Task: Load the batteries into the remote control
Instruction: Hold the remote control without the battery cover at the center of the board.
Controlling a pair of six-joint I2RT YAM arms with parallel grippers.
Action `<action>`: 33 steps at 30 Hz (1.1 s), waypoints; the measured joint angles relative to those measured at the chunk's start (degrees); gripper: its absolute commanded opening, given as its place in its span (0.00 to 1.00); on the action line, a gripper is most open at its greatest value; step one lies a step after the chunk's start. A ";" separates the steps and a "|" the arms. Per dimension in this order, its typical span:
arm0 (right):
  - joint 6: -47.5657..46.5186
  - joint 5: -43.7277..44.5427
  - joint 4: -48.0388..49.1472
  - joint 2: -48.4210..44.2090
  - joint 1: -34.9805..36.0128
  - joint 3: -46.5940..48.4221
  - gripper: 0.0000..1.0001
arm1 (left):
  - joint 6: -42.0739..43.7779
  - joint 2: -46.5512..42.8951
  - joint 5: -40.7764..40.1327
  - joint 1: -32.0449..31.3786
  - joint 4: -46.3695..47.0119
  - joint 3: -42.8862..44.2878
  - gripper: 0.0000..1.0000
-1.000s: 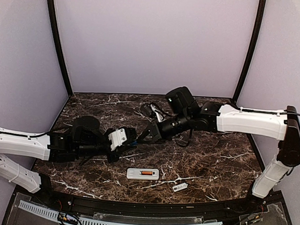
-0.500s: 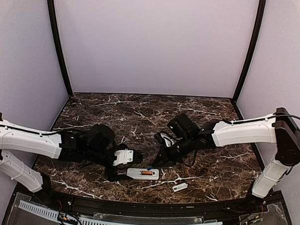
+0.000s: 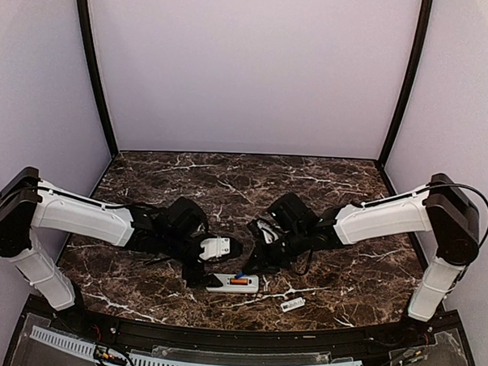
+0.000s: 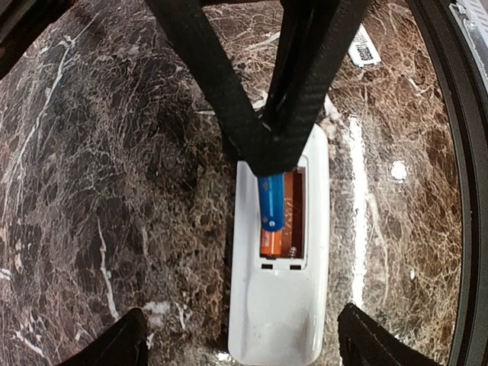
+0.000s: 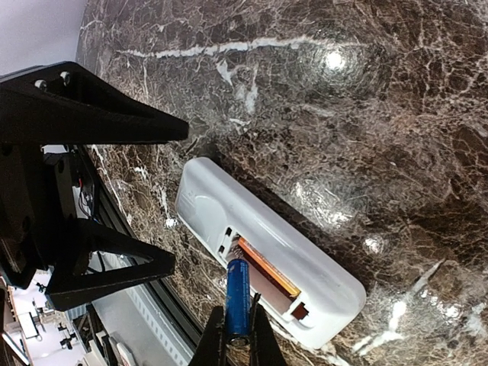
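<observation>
The remote control (image 3: 223, 283) (image 4: 280, 316) (image 5: 213, 204) lies back-up near the table's front edge, its battery bay uncovered. An orange battery (image 4: 274, 244) (image 5: 268, 268) lies in one slot of the bay. My right gripper (image 5: 238, 335) (image 3: 252, 264) is shut on the blue battery (image 5: 239, 293) (image 4: 271, 202), which points slantwise into the bay, its free end over the orange one. Whether the two touch I cannot tell. My left gripper (image 4: 240, 347) (image 3: 201, 270) is open, one finger on each side of the remote's closed end and apart from it.
A small white cover piece (image 3: 293, 303) (image 4: 364, 47) lies on the marble to the right of the remote, near the raised black front rim (image 3: 245, 333). Both arms meet low over the remote. Purple walls close in the back and sides.
The left gripper has opened and moved down to straddle the remote's end. The right arm has come down and forward, bringing the blue battery to the open bay.
</observation>
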 measured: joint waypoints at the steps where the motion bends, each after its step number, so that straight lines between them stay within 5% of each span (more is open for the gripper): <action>1: 0.00 -0.07 0.48 0.13 0.00 -0.24 0.00 | 0.00 1.05 0.39 -0.02 -0.37 1.07 0.82; 24: 0.66 -2.54 4.57 1.57 0.02 -2.73 0.00 | 2.21 5.99 2.64 -1.18 -5.27 4.96 0.79; 33: 1.33 -2.95 5.60 3.26 0.48 -2.73 0.00 | 3.76 8.57 0.07 -2.45 -6.14 6.21 0.68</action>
